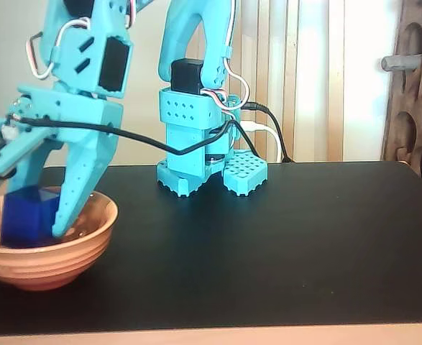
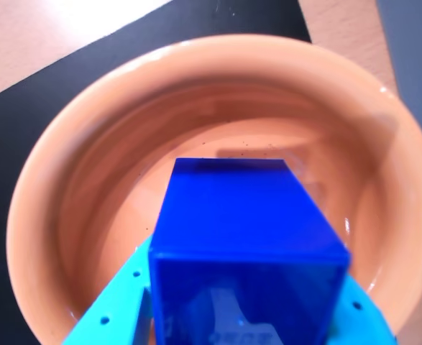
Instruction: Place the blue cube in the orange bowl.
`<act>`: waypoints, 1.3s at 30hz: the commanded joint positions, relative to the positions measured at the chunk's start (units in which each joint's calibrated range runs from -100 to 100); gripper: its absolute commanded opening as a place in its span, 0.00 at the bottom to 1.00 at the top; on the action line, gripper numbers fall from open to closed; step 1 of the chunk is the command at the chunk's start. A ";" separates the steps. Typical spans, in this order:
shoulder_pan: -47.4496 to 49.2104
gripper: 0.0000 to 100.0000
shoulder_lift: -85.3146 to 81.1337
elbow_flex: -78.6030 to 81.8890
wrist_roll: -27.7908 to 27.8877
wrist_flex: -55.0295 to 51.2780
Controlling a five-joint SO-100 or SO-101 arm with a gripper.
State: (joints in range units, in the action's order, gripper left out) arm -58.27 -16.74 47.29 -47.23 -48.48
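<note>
- At the left edge of the fixed view, the gripper (image 1: 34, 226) reaches down into the orange bowl (image 1: 52, 262), its fingers closed on the blue cube (image 1: 25, 215).
- Inside the bowl, the cube sits below the rim line on its lower half, while its top stands a little above the rim; whether it touches the bowl's floor cannot be told.
- One turquoise finger (image 1: 78, 194) runs down the cube's right side in the fixed view, with its tip inside the bowl.
- From the wrist view, the blue cube (image 2: 250, 251) fills the lower middle, with turquoise fingers (image 2: 117, 309) pressed against both of its flanks.
- Around the cube in the wrist view lies the orange bowl (image 2: 67, 187), its glossy inner wall visible on all sides but the bottom edge.
- Under the bowl is a black table (image 1: 282, 244), and the bowl stands at its front left corner in the fixed view.
- Farther back on the table stands the arm's turquoise base (image 1: 196, 151), with cables (image 1: 261, 129) trailing to its right.
</note>
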 commanded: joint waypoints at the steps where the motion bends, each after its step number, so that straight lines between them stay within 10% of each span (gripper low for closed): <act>1: -0.80 0.13 1.44 -8.27 0.51 1.70; 39: 0.00 0.22 5.11 -9.91 0.09 1.09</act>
State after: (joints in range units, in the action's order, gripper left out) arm -58.27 -10.62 43.50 -47.18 -48.48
